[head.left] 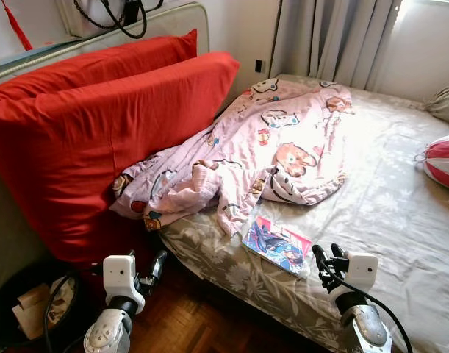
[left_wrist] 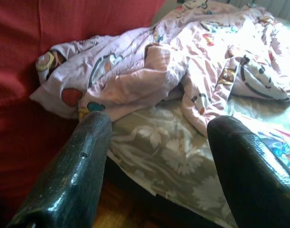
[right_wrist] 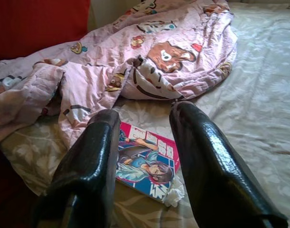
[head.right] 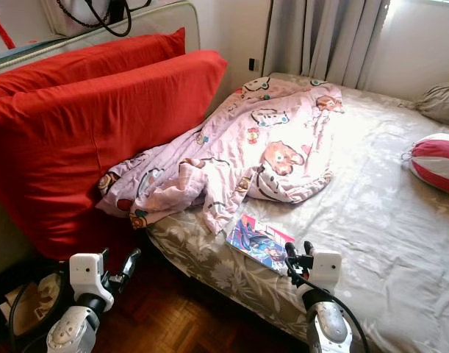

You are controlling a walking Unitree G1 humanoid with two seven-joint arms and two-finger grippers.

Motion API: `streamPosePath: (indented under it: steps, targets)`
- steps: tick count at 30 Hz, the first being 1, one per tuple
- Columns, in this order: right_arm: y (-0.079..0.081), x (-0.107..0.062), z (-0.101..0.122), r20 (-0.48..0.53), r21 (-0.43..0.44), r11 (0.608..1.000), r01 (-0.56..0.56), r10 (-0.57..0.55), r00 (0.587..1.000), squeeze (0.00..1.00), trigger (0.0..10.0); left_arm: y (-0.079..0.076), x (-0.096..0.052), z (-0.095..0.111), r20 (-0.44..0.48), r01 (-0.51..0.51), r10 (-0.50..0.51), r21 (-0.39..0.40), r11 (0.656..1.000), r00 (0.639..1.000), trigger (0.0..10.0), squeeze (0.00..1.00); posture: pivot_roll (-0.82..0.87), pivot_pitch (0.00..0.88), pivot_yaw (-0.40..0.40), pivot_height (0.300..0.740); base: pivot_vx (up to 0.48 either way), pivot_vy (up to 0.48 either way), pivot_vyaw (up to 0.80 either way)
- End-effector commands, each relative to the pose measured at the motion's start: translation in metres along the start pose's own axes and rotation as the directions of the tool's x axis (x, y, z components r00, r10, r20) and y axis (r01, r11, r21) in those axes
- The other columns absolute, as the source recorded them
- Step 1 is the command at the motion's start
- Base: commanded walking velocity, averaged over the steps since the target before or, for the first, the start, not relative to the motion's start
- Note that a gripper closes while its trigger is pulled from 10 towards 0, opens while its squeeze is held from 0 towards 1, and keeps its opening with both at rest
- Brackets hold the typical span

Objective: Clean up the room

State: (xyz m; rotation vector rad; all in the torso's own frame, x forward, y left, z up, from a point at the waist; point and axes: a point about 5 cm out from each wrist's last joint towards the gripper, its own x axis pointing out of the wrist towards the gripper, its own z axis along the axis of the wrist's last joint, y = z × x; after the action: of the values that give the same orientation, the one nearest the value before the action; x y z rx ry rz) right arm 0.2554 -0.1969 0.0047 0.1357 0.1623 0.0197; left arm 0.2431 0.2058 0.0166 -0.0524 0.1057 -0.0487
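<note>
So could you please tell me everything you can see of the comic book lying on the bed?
The comic book is thin, with a glossy cover showing illustrated characters in blue, pink and red. It lies flat and closed near the edge of the floral bedsheet, just below the crumpled pink blanket. Something white, perhaps a crumpled tissue, sits at its lower corner. The right gripper hovers before it, fingers open, not touching it.
</note>
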Motion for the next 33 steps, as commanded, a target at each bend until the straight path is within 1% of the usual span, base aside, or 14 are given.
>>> streamPosePath:
  steps: [1,3,6,12,17,19,21,24,28,30,33]
  targets:
    - [0.001,0.003,0.005,0.002,-0.015,1.0,-0.007,0.007,1.0,0.0,10.0,0.002,-0.002,0.0,-0.009,-0.006,0.006,-0.004,1.0,1.0,10.0,0.0,0.11,0.0,-0.025,0.74,0.0,0.0,0.0]
    - [0.001,0.004,0.006,0.0,-0.019,1.0,-0.009,0.009,1.0,0.0,10.0,0.001,-0.001,0.0,-0.01,0.001,-0.001,-0.004,1.0,1.0,10.0,0.0,0.11,0.0,-0.024,0.74,0.0,0.0,0.0]
    - [-0.006,0.004,0.009,0.012,-0.003,1.0,0.027,-0.027,1.0,0.0,10.0,-0.003,0.001,0.005,0.005,0.012,-0.012,-0.005,1.0,1.0,10.0,0.0,0.1,0.0,-0.018,0.74,0.0,0.0,0.0]
    - [-0.01,-0.002,0.007,0.007,0.01,0.998,0.056,-0.056,0.998,0.0,10.0,0.003,0.002,0.007,-0.002,-0.011,0.011,-0.007,1.0,1.0,10.0,0.0,0.1,0.012,-0.018,0.74,0.0,0.0,0.0]
    - [-0.007,0.0,0.01,0.015,0.013,0.999,0.04,-0.04,0.999,0.0,10.0,0.004,0.002,0.011,0.003,-0.01,0.01,0.0,1.0,1.0,10.0,0.0,0.1,0.04,-0.018,0.74,0.324,0.0,0.0]
    - [-0.01,0.001,0.011,0.014,0.014,0.999,0.05,-0.05,0.999,0.0,10.0,0.004,0.003,0.012,0.005,-0.009,0.009,0.0,1.0,1.0,10.0,0.0,0.1,0.049,-0.019,0.74,0.347,0.0,0.0]
    - [-0.011,0.001,0.012,0.013,0.005,0.999,0.049,-0.049,0.999,0.0,10.0,0.003,0.003,0.013,0.007,-0.009,0.009,-0.001,1.0,1.0,10.0,0.0,0.1,0.054,-0.02,0.74,0.349,0.0,0.0]
    - [-0.011,0.001,0.016,0.021,-0.033,0.999,0.017,-0.016,1.0,0.0,10.0,0.003,0.003,0.014,0.01,-0.011,0.012,-0.004,1.0,1.0,10.0,0.0,0.1,0.057,-0.024,0.74,0.351,0.0,0.0]
    - [-0.012,0.001,0.016,0.021,-0.025,0.999,0.019,-0.019,1.0,0.0,10.0,0.002,0.003,0.014,0.011,-0.012,0.012,-0.006,1.0,1.0,10.0,0.0,0.1,0.061,-0.029,0.74,0.356,0.0,0.53]
    - [-0.012,0.001,0.015,0.014,0.008,1.0,0.023,-0.023,1.0,0.0,10.0,0.001,0.003,0.015,0.01,-0.012,0.012,-0.008,1.0,1.0,10.0,0.0,0.1,0.062,-0.031,0.74,0.356,0.0,0.0]
    - [-0.012,0.001,0.015,0.011,0.003,1.0,0.02,-0.02,1.0,0.0,10.0,0.0,0.003,0.016,0.018,-0.014,0.014,-0.009,1.0,1.0,10.0,0.0,0.1,0.065,-0.034,0.74,0.358,0.0,0.0]
